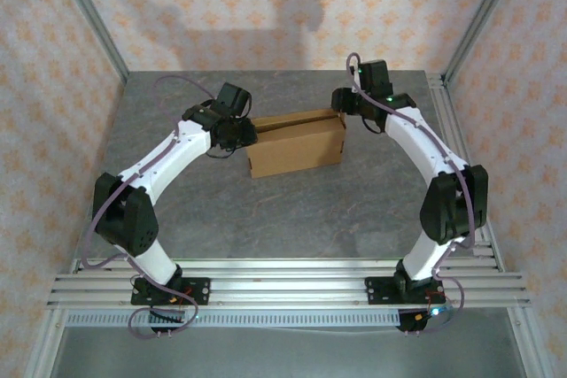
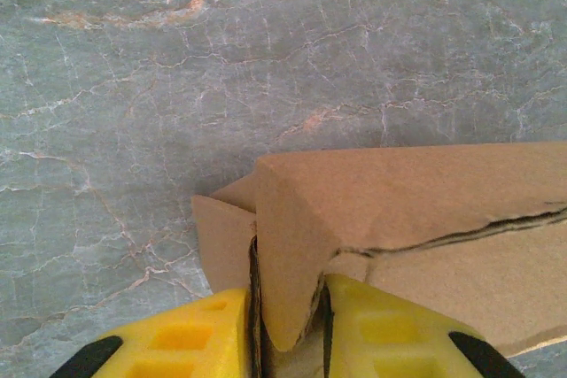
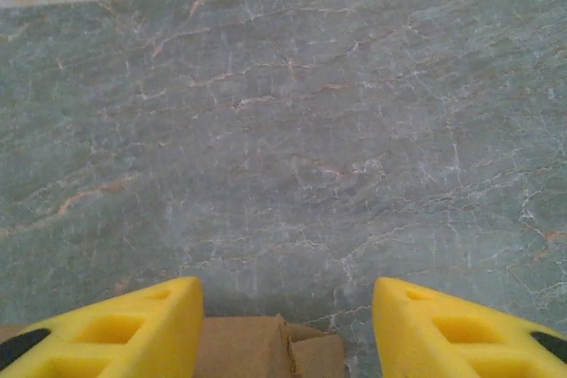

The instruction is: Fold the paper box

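Observation:
The paper box (image 1: 297, 150) is plain brown cardboard and stands as a rectangular block in the middle of the grey table. My left gripper (image 1: 246, 135) is at the box's left end. In the left wrist view its yellow fingers (image 2: 182, 343) stand on both sides of a cardboard end flap (image 2: 292, 254), and the left gripper (image 2: 288, 334) is partly open. My right gripper (image 1: 341, 112) hovers at the box's far right top corner. In the right wrist view its jaws stand wide apart, and the box corner (image 3: 257, 347) lies low between them, closer to the left finger (image 3: 133, 334).
The marbled grey tabletop (image 1: 292, 210) lies around the box. Patterned walls close the back and both sides. An aluminium rail (image 1: 461, 143) runs along the table's right edge, and slotted rails (image 1: 283, 276) carry the arm bases along the near edge.

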